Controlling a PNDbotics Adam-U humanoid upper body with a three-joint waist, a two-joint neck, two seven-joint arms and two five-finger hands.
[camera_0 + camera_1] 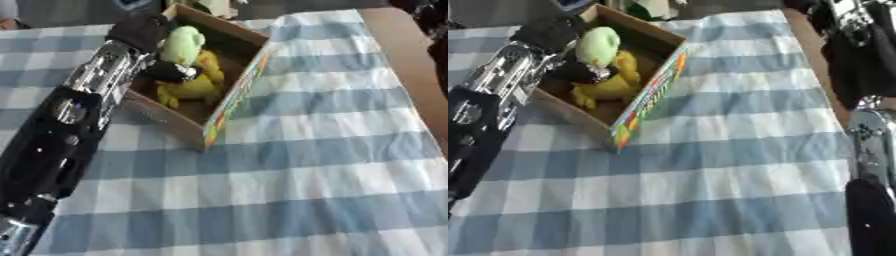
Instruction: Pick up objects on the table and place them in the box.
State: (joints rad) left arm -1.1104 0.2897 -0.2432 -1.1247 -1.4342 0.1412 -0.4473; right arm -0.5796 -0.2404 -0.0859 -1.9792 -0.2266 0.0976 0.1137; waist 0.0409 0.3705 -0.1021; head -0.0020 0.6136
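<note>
The checked tablecloth lies bare beside the cardboard box, where the left hand, fingers closed round it, lowers a soft, light green-and-yellow plush toy, best held mid-body.

Head stereo pair, looking down; both share box.

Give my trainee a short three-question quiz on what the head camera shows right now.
1. True or false: the cardboard box lies on a blue-and-white checked cloth.
2. Which arm reaches over the box: A) left, B) right?
3. Fill in: the green toy sits ____ the box, next to a yellow toy.

Key: 1 true. 2 A; its left hand is down in the box, fingers hidden. 3 inside.
</note>
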